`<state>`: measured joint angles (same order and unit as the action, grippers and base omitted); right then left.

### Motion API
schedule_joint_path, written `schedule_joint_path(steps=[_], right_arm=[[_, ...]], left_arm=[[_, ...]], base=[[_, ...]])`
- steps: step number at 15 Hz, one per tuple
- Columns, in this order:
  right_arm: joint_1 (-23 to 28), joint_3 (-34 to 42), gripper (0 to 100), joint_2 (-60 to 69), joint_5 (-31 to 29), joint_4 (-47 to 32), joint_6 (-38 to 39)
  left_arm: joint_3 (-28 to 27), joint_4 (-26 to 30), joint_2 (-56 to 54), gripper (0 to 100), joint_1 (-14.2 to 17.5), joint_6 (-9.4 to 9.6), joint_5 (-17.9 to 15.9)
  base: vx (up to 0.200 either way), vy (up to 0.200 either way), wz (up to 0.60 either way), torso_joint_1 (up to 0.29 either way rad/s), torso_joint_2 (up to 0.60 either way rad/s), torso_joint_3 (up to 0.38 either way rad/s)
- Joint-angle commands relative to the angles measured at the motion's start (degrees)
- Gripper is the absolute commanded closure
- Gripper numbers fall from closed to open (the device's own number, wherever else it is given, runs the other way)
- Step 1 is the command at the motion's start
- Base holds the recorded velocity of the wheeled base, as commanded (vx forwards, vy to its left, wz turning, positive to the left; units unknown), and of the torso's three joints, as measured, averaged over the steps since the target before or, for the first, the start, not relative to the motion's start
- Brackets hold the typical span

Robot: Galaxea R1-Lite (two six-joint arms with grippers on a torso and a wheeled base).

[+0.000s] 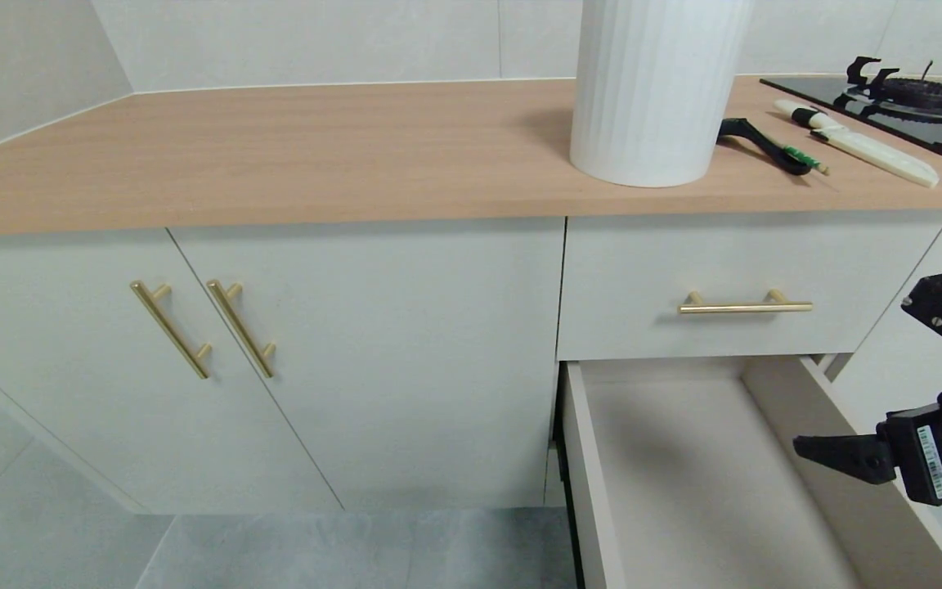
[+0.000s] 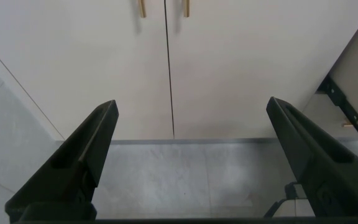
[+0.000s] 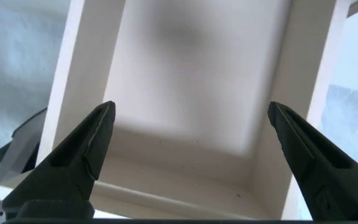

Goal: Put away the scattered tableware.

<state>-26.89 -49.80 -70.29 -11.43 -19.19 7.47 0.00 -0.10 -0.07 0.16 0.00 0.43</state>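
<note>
Here, the right hand (image 3: 190, 109) hangs wide open and empty over the drawer (image 1: 587, 466), the left hand (image 2: 191, 102) likewise facing cupboard doors (image 2: 241, 62).

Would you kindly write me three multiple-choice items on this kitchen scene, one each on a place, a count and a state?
1. Where does the white knife lie? A) in a bowl B) on the countertop C) on the floor
2. How many gold handles does the head view show? A) two B) three C) five
3. How is the lower drawer? A) pulled open B) shut C) taken out

Answers: 1 B, it lies between the black-handled tool and the hob; 2 B, two on the cupboard doors, one on the upper drawer; 3 A, its bare inside shows.
</note>
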Motion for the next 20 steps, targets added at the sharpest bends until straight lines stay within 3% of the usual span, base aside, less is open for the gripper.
schedule_joint_path(steps=[1,4,9,16,19,20], right_arm=[[0.0,0.05,0,0.33,0.01,0.12,0.0],[0.0,0.05,0,0.15,0.01,0.12,0.0],[0.0,0.05,0,0.07,-0.08,0.12,0.0],[0.0,0.14,0,-0.11,-0.34,3.81,-0.09],[1.23,-6.63,0,-3.89,-3.77,6.8,-1.32],[2.46,-14.45,0,-7.49,-3.86,3.81,-1.32]], left_arm=[[0.0,-0.08,0.07,0,0.02,0.0,0.01],[0.0,-0.08,0.07,0,0.02,0.0,0.01],[0.0,0.01,0.07,0,0.02,0.0,0.01],[0.0,0.01,0.07,0,0.02,0.0,0.01],[0.0,0.01,0.07,0,0.02,0.0,0.01],[0.0,0.01,0.07,0,0.02,0.0,0.01]], base=[[0.0,0.0,0.0,0.139,-0.31,-0.207],[0.0,0.0,0.0,0.17,-0.19,-0.248],[0.0,0.0,0.0,0.094,-0.57,-0.256],[0.0,0.0,0.0,0.246,-0.4,-0.218],[0.0,0.0,0.0,0.028,-0.05,-0.024],[0.0,0.0,0.0,0.0,0.0,0.0]])
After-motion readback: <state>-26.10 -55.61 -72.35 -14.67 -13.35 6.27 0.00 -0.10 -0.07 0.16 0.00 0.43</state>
